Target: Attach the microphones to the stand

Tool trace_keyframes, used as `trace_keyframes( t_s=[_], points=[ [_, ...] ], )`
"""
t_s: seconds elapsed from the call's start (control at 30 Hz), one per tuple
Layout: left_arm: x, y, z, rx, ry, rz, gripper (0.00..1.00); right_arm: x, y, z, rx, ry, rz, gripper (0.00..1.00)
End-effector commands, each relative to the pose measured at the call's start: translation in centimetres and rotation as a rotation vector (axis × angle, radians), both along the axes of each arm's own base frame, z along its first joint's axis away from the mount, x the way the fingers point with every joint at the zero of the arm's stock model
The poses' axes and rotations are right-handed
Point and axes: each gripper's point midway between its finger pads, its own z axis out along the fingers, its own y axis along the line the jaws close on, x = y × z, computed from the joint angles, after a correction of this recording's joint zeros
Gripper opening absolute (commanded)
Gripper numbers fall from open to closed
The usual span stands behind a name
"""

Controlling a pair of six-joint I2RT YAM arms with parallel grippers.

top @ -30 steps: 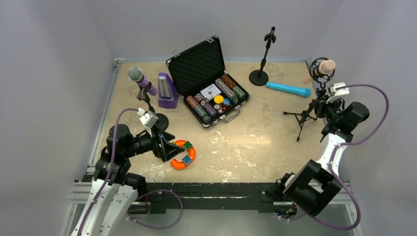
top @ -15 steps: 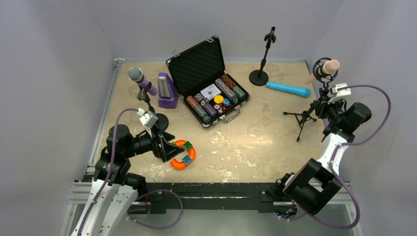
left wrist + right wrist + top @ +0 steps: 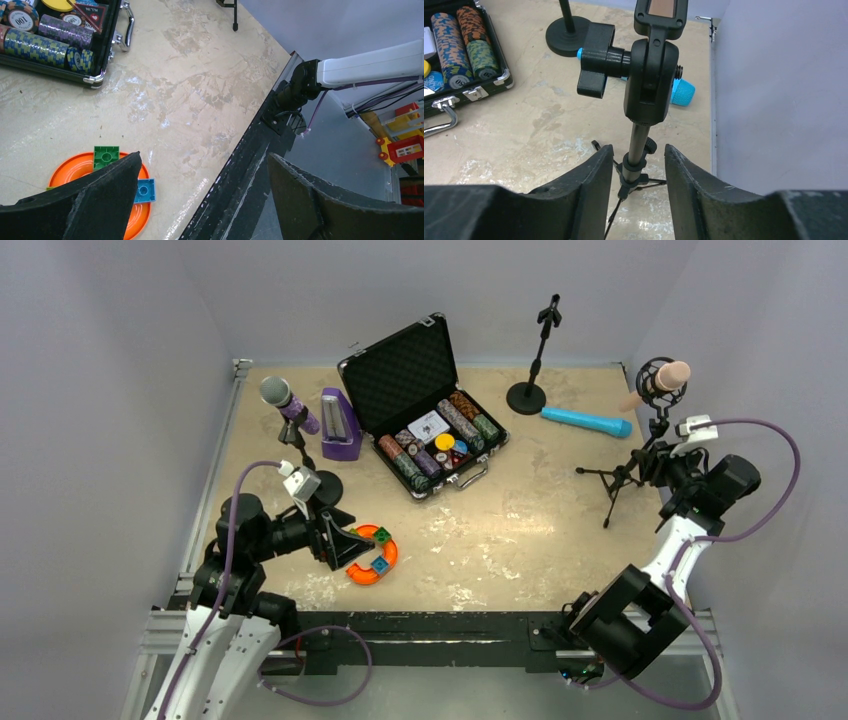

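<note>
The pink microphone sits in the tripod stand's mount at the right, and the purple microphone is clipped on a stand at the left. The blue microphone lies on the scuffed beige desk. The right claw is partly open on either side of the tripod pole, not touching it. The left claw gapes wide and holds nothing. Pale grey walls surround the desk.

An open black hard-shell case of striped poker chips sits on the beige mottled desk. A purple metronome-shaped box stands just beside it. An orange plastic ring lies nearer.
</note>
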Motion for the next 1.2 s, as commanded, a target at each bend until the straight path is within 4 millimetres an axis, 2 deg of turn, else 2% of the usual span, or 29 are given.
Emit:
trace_keyframes(
  t_s=[0.0, 0.43, 0.9, 1.17],
  points=[
    [0.1, -0.2, 0.7, -0.007, -0.055, -0.017, 0.99, -0.5, 0.4, 1.1, -0.028, -0.028, 0.025, 0.48],
    [-0.1, -0.2, 0.9, -0.010, -0.067, -0.020, 0.99, -2.4, 1.1, 1.1, -0.051, -0.007, 0.015, 0.72],
    [-0.3, -0.2, 1.1, -0.014, -0.082, -0.025, 0.99, -5.3, 1.8, 0.4, -0.086, 0.032, -0.008, 0.80],
    [-0.4, -0.2, 1.2, -0.017, -0.087, -0.028, 0.99, -7.1, 2.9, -0.3, -0.095, 0.069, 0.002, 0.84]
  ],
)
